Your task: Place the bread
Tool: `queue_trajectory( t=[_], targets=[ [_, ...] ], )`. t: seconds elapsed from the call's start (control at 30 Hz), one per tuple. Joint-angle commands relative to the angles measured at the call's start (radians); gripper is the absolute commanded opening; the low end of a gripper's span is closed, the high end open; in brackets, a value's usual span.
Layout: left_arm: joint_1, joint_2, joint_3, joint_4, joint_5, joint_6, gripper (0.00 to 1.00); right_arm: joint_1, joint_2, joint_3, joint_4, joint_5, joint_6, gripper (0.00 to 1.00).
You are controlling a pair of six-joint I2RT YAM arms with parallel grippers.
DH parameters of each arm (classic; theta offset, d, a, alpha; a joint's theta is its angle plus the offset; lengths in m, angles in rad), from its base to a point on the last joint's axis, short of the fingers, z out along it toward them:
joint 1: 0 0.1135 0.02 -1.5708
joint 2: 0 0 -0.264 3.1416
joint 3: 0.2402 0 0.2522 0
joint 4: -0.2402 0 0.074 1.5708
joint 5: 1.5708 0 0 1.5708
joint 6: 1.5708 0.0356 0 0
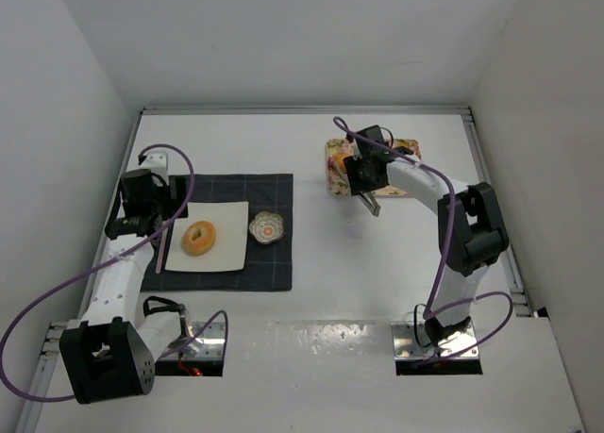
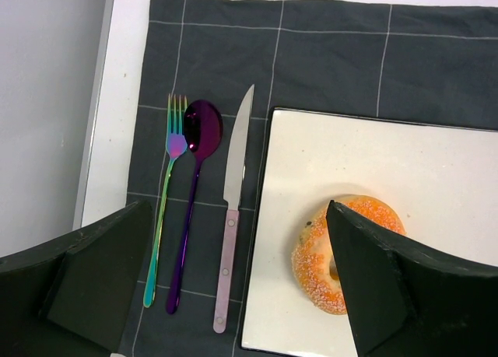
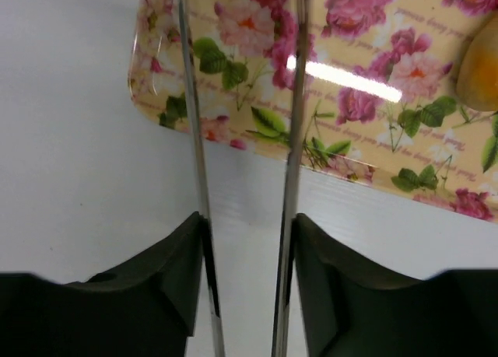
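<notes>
Hovering left gripper [image 2: 240, 240], jaws apart, beside bagel [image 2: 311, 252] on plate [image 2: 389, 170] | right gripper [image 3: 245, 225] clamped on tongs [image 3: 294, 139] over tray [image 3: 358, 100]

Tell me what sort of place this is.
Probably a robot test cell staged as a dinner setting: bare white walls, a dark placemat with plate, bagel and cutlery, and the right claw holding tongs by a floral tray.

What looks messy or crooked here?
Nothing looks messy. The bagel sits flat on the plate, the fork, spoon and knife lie straight beside it, and the right gripper holds tongs by the flowery tray.
</notes>
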Motion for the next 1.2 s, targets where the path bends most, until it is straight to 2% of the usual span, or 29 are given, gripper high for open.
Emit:
queue_trajectory(
  t=[0.0,0.13,0.37,0.47,0.5,0.57,0.6,0.73,0.93,1.07,1.17],
  targets=[
    [-0.007,-0.011,0.022,0.029,0.009,0.007,1.00,-0.006,-0.005,0.051,0.073,-0.005,-0.030,0.43],
    [-0.007,-0.020,0.022,0.029,-0.001,0.007,1.00,-0.001,-0.036,0.016,0.128,0.005,-0.048,0.21],
    [-0.007,-0.020,0.002,0.009,-0.081,-0.014,1.00,0.112,-0.227,-0.003,0.187,0.103,-0.179,0.20],
    [-0.007,-0.020,-0.020,0.009,-0.139,-0.037,1.00,0.214,-0.272,-0.001,0.217,-0.005,-0.196,0.20],
    [-0.007,-0.020,-0.021,0.009,-0.153,-0.052,1.00,0.288,-0.275,-0.001,0.222,-0.068,-0.196,0.20],
    [-0.007,-0.020,-0.030,0.009,-0.176,-0.063,1.00,0.351,-0.242,0.005,0.230,-0.134,-0.191,0.20],
    [-0.007,-0.020,-0.030,0.009,-0.176,-0.063,1.00,0.375,-0.229,0.011,0.230,-0.241,-0.193,0.20],
    [-0.007,-0.029,-0.030,0.009,-0.176,-0.063,1.00,0.482,-0.099,0.089,0.182,-0.306,-0.219,0.21],
    [-0.007,-0.038,-0.039,0.009,-0.176,-0.045,1.00,0.513,0.022,0.161,0.138,-0.355,-0.216,0.23],
    [-0.007,-0.038,-0.039,0.009,-0.176,-0.045,1.00,0.513,0.050,0.168,0.113,-0.357,-0.214,0.31],
    [-0.007,-0.038,-0.039,0.009,-0.176,-0.045,1.00,0.515,0.050,0.165,0.101,-0.360,-0.216,0.45]
  ],
)
